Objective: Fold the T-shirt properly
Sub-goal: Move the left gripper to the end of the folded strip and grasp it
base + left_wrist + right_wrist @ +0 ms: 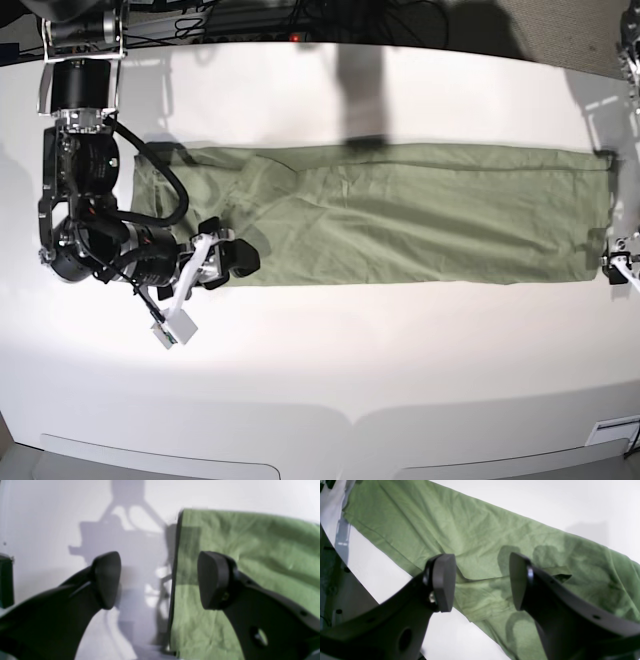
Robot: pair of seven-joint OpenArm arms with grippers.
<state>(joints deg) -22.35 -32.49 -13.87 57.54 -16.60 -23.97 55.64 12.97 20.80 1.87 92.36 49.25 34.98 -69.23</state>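
The green T-shirt lies folded into a long flat strip across the white table. My right gripper is open over the strip's near edge at its left end. In the right wrist view the right gripper hangs empty above wrinkled T-shirt cloth and a fold line. My left gripper shows only partly at the base view's right edge, by the strip's right end. In the left wrist view the left gripper is open and empty, straddling the T-shirt's straight end edge. The neck and label are hidden.
Cables and equipment line the table's far edge. A small white part is fixed to the right arm by a bracket. A dark object stands at the left edge of the left wrist view. The arms cast shadows on the table.
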